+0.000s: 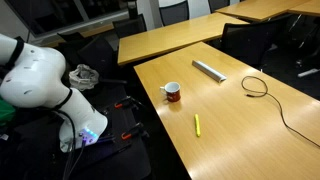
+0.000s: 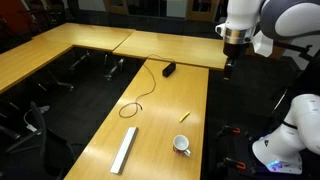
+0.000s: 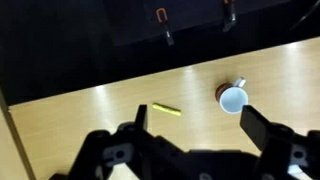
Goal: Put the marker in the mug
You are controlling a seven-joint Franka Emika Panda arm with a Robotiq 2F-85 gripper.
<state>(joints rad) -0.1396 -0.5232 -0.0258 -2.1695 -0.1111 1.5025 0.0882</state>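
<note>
The yellow marker (image 3: pixel 166 110) lies flat on the wooden table (image 3: pixel 80 115), also seen in both exterior views (image 1: pixel 197 124) (image 2: pixel 185 116). The mug (image 3: pixel 233 98), with a white inside and a red-dark body, stands upright a short way from it; it shows in both exterior views (image 1: pixel 172 91) (image 2: pixel 182 145). My gripper (image 3: pixel 198 125) is open and empty, high above the table. In the wrist view the marker is just beyond one finger and the mug just beyond the other. In an exterior view the gripper (image 2: pixel 228 62) shows to the right of the table's far end.
A long flat grey bar (image 1: pixel 209 70) (image 2: pixel 125 149) lies on the table past the mug. A thin black looped cable (image 1: pixel 255 86) (image 2: pixel 140 100) runs to a small black box (image 2: pixel 169 70). More tables stand behind, and chairs along the table's side.
</note>
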